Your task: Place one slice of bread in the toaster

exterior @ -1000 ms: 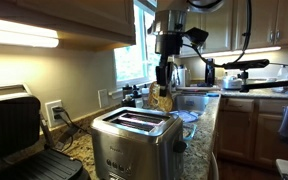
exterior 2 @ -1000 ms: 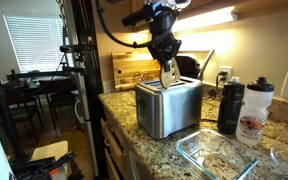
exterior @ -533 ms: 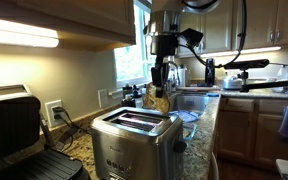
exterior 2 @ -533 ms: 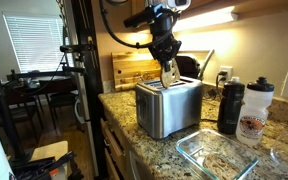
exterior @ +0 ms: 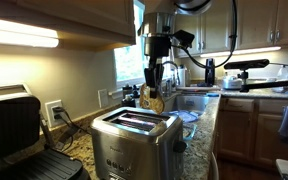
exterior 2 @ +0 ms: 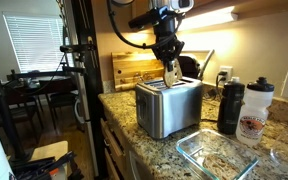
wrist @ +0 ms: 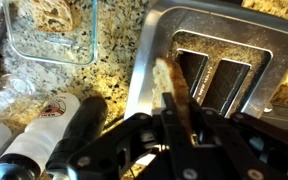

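Observation:
The brushed steel toaster (exterior: 134, 135) (exterior 2: 169, 106) stands on the granite counter, its two long top slots showing in the wrist view (wrist: 219, 62). My gripper (exterior: 155, 92) (exterior 2: 170, 70) (wrist: 180, 112) hangs just above the toaster's top and is shut on the tan slice of bread (exterior: 154, 100) (exterior 2: 171, 73) (wrist: 172, 82). The slice hangs on edge below the fingers. In the wrist view it lies over the toaster's steel top beside one slot.
A black grill press (exterior: 19, 135) stands near the toaster. A clear glass dish (exterior 2: 216, 154) (wrist: 52, 32), a black bottle (exterior 2: 230, 106) (wrist: 74, 130) and a white bottle (exterior 2: 255, 110) sit on the counter. A wooden board (exterior 2: 134, 70) leans at the wall.
The gripper with the bread slice has shifted a little sideways above the toaster, toward the window in one exterior view. Its height is nearly the same.

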`<state>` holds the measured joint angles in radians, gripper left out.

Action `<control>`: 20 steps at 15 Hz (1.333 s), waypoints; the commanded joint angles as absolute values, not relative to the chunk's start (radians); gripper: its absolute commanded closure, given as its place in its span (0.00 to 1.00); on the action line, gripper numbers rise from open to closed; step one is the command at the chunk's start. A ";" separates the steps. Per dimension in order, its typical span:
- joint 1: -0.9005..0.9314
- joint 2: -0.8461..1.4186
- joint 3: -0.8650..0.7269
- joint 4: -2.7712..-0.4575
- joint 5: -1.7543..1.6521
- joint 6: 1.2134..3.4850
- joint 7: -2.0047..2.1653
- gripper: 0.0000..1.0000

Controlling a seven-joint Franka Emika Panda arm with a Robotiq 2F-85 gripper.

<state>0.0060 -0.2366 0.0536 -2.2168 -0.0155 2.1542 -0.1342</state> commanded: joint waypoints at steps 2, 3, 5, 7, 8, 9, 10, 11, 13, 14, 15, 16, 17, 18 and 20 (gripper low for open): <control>0.027 -0.210 0.057 -2.187 -0.034 2.147 -0.095 0.93; 0.028 -0.205 0.058 -2.181 -0.034 2.146 -0.093 0.93; 0.030 -0.195 0.061 -2.173 -0.034 2.145 -0.090 0.93; 0.031 -0.183 0.064 -2.163 -0.035 2.144 -0.084 0.93; 0.032 -0.177 0.064 -2.158 -0.035 2.143 -0.081 0.93; 0.033 -0.172 0.065 -2.152 -0.035 2.141 -0.076 0.93; 0.034 -0.166 0.065 -2.144 -0.033 2.140 -0.073 0.93; 0.035 -0.159 0.067 -2.138 -0.033 2.138 -0.069 0.93; 0.036 -0.147 0.068 -2.127 -0.032 2.137 -0.062 0.93; 0.037 -0.141 0.069 -2.123 -0.032 2.138 -0.060 0.93; 0.037 -0.135 0.070 -2.118 -0.032 2.138 -0.059 0.93; 0.038 -0.130 0.070 -2.115 -0.031 2.138 -0.059 0.93; 0.038 -0.125 0.071 -2.112 -0.030 2.137 -0.058 0.93; 0.038 -0.121 0.071 -2.110 -0.030 2.137 -0.058 0.93; 0.038 -0.115 0.072 -2.107 -0.030 2.137 -0.058 0.93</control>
